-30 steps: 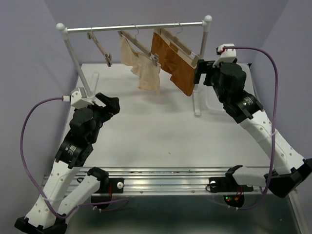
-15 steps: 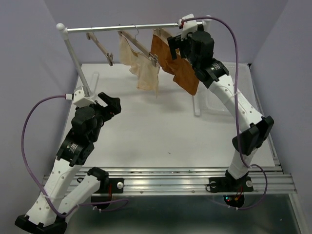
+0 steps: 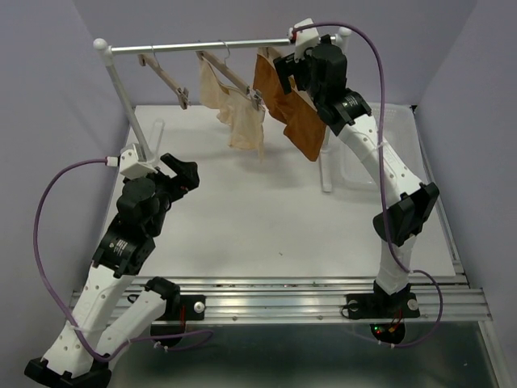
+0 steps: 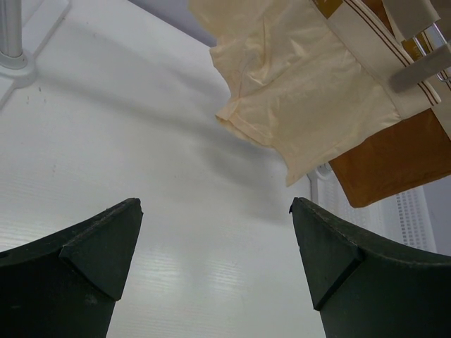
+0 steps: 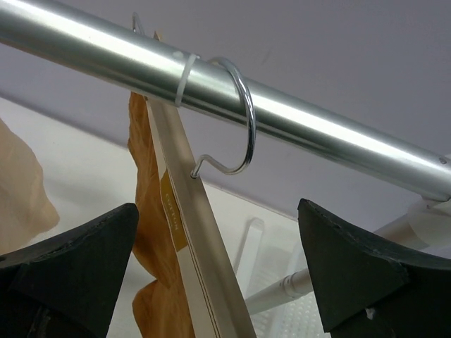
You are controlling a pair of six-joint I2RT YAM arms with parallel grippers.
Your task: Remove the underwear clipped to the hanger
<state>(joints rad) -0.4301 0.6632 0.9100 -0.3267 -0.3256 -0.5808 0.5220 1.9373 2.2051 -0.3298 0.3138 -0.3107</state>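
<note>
- Counting three wooden hangers along one metal rail (image 3: 218, 44): a bare hanger (image 3: 166, 77) at the left, a middle hanger (image 3: 230, 74), and the task hanger (image 3: 268, 56) at the right.
- Counting two pieces of underwear: the cream underwear (image 3: 238, 113) on the middle hanger and the rust-brown underwear (image 3: 295, 113) on the task hanger.
- Counting two arms, one gripper on each.
- Hanging from the task hanger at the right end of the rail, well above the table (image 3: 242, 218): the rust-brown underwear, soft and creased, drooping in a long fold with its lower corner pointing down toward the right.
- Showing in the right wrist view as an orange-brown fabric edge just behind the pale wooden bar, with a thin wire hook (image 5: 236, 120) looping over the rail.
- Sloping down and toward the right post: the bar of the task hanger, partly hidden in the top view.
- Standing stretched up to rail height: the right arm (image 3: 380, 162), with the right gripper (image 5: 217, 211) sitting right at the task hanger just under the rail, jaws spread wide, the bar passing between the fingers without either one visibly touching it.
- Hovering well above the left side of the table: the left arm (image 3: 133, 218), with the left gripper (image 4: 215, 204) pointing toward the hanging clothes, jaws parted wide and holding nothing.
</note>
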